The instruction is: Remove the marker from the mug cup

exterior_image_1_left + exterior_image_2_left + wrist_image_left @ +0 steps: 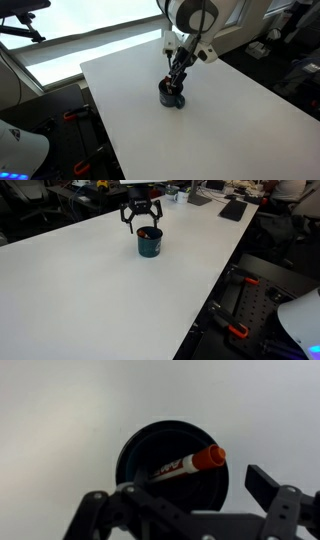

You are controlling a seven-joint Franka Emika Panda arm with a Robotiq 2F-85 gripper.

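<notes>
since the gripper [143,222] hangs just above the mug cup [150,246] w/ jaws spread wide and holding nothing, it should prob. drop straight down, straddle the marker [185,463] near its orange end at the rim, and pinch w/o nudging the mug. the marker's too small to make out in both exterior views, and its lower end is lost in the mug's dark inside.

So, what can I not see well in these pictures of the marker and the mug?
- Lower end of the marker: hidden inside the dark mug cup, wrist view.
- The marker itself in both exterior views: too small, and the open gripper hangs over the mug cup.
- Whether the gripper touches the rim: too small to tell, both exterior views.
- Text on the marker: blurred, wrist view.
</notes>
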